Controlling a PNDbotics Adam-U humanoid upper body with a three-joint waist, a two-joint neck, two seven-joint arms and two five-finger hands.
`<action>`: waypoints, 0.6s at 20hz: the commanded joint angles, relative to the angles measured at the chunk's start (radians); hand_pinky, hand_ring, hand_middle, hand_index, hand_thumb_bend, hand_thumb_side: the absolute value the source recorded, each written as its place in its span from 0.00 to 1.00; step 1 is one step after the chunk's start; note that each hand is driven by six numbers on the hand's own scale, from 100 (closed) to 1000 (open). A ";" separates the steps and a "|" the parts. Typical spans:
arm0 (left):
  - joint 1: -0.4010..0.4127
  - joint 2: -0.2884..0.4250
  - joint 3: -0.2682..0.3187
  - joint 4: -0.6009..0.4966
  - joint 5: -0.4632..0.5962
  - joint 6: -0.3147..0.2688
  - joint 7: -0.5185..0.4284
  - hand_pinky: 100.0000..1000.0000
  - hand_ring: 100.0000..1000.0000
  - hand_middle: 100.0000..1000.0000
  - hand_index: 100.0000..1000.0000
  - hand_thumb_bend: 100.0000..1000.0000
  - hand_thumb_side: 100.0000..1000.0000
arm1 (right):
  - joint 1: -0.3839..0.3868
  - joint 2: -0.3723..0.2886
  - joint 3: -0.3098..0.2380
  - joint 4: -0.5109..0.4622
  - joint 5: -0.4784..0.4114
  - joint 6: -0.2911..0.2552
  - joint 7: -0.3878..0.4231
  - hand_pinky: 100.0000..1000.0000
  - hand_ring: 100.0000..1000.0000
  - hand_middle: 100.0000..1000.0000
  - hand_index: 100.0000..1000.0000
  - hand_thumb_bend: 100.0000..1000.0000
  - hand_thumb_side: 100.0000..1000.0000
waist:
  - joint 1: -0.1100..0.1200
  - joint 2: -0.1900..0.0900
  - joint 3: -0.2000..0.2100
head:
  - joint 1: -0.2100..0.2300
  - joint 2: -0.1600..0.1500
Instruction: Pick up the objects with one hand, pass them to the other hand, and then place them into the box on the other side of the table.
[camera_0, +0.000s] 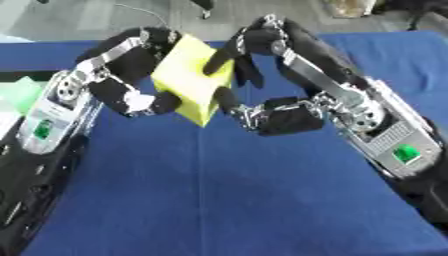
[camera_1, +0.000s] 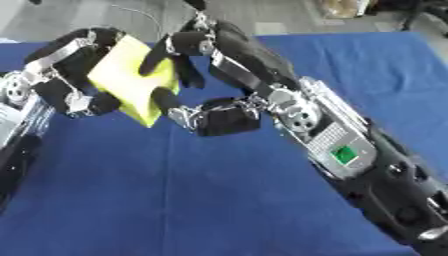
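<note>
Both arms reach forward and meet: the left robot hand (camera_0: 131, 75) and right robot hand (camera_0: 254, 75) curl their fingers toward each other.

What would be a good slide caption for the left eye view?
Both hands, left hand and right hand, grip a yellow block above the blue table during the handover.

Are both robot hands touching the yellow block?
Touching. In the left eye view the left hand curls round the yellow block from its left, and the right hand lays its fingers on the block's right face.
</note>
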 joint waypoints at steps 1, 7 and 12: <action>-0.028 0.001 -0.002 -0.022 0.011 0.005 0.008 0.66 0.35 0.25 0.56 0.23 0.28 | -0.013 -0.010 -0.001 -0.020 0.007 -0.004 0.005 0.61 0.31 0.13 0.33 0.16 0.05 | -0.001 -0.032 -0.002 | 0.000 -0.002; -0.026 0.008 0.002 -0.018 0.013 0.007 0.025 0.65 0.34 0.23 0.54 0.17 0.24 | -0.014 -0.012 -0.008 -0.020 0.018 -0.013 0.004 0.62 0.34 0.18 0.39 0.36 0.20 | -0.001 -0.032 -0.003 | -0.001 -0.002; -0.022 0.018 0.002 -0.006 0.004 0.005 0.025 0.65 0.33 0.22 0.54 0.15 0.23 | -0.017 -0.014 -0.023 -0.020 0.055 -0.038 0.006 0.64 0.37 0.23 0.44 0.42 0.27 | -0.001 -0.033 -0.004 | 0.000 -0.002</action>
